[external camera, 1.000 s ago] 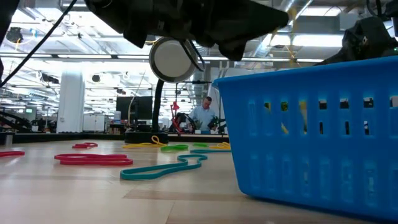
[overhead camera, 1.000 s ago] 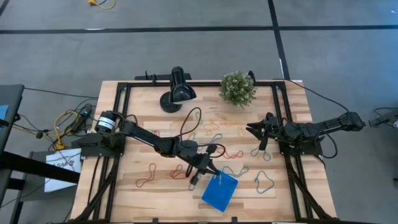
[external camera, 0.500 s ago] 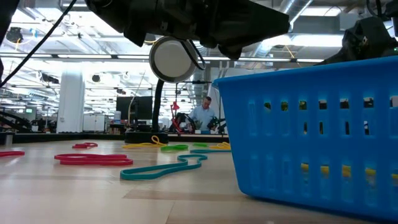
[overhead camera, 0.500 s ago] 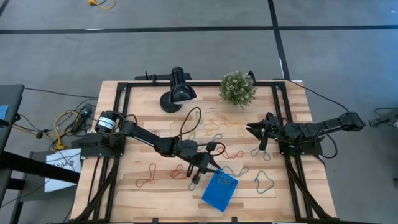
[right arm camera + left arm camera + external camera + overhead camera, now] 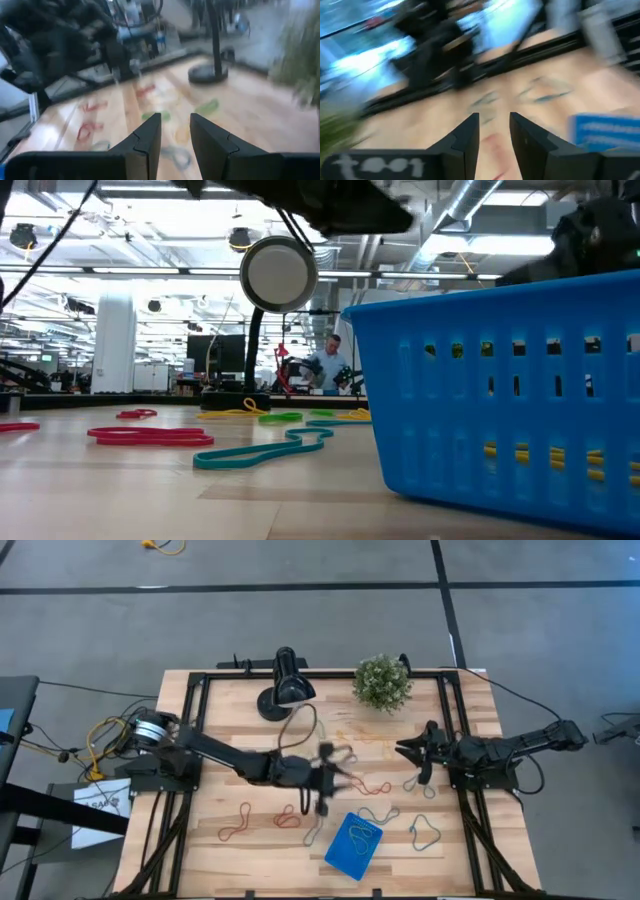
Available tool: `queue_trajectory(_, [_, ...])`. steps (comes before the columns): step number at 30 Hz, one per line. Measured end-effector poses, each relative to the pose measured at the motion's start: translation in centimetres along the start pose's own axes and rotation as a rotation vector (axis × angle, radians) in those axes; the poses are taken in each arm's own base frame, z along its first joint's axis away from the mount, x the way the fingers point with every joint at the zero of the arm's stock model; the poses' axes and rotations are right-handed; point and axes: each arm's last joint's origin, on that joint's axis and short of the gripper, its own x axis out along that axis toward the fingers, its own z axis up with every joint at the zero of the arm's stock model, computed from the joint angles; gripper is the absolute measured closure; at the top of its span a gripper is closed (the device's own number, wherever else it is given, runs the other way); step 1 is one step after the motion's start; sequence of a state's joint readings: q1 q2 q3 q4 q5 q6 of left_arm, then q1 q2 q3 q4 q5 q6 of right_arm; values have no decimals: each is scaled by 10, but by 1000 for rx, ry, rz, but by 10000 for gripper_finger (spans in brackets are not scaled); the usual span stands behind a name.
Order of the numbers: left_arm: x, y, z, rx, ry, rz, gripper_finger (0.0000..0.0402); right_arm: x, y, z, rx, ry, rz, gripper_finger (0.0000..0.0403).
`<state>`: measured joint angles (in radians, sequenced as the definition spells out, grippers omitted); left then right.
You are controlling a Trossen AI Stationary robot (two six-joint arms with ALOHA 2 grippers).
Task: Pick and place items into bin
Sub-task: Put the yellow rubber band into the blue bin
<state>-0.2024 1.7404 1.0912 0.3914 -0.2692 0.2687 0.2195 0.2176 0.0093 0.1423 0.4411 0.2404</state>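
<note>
Reaching across mid-table, left gripper hangs above the bands, fingers parted, empty. Bin sits near the front edge with a yellow band inside. Right gripper waits at right, fingers apart.

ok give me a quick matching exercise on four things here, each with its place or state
Things:
1. blue bin
2. left gripper
3. plant
4. yellow band

Places or states:
A. lying inside the bin
B. far edge of the table, beside the black lamp
C. near edge of the table
D. above the middle of the table, nothing between its fingers

Pairs: 1-C, 2-D, 3-B, 4-A
</note>
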Motion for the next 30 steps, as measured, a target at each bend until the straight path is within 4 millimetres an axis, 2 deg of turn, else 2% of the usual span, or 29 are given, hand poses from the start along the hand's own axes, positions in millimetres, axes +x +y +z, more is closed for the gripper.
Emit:
queue_trajectory(2, [-17,16,10,32,69,101,309,0,2,8,1,-74,12,305])
queue_trajectory(5, [-50,41,21,73,180,162,317,0,4,17,29,-159,29,305])
queue_trajectory(9, [-108,77,30,51,340,300,329,5,8,26,-18,-145,9,305])
queue_trajectory(14, [-179,108,29,-26,464,476,340,20,15,34,-23,-120,-44,305])
queue_trajectory(17, [-209,119,26,-103,485,515,340,37,23,44,-37,-102,-64,305])
queue_trajectory(22, [-232,121,11,-168,456,547,341,80,30,38,-127,82,-136,305])
queue_trajectory(26, [-234,115,-7,-161,472,547,341,108,39,31,-249,293,-114,305])
queue_trajectory(30, [-229,109,-25,-147,509,537,341,118,47,36,-218,517,-183,305])
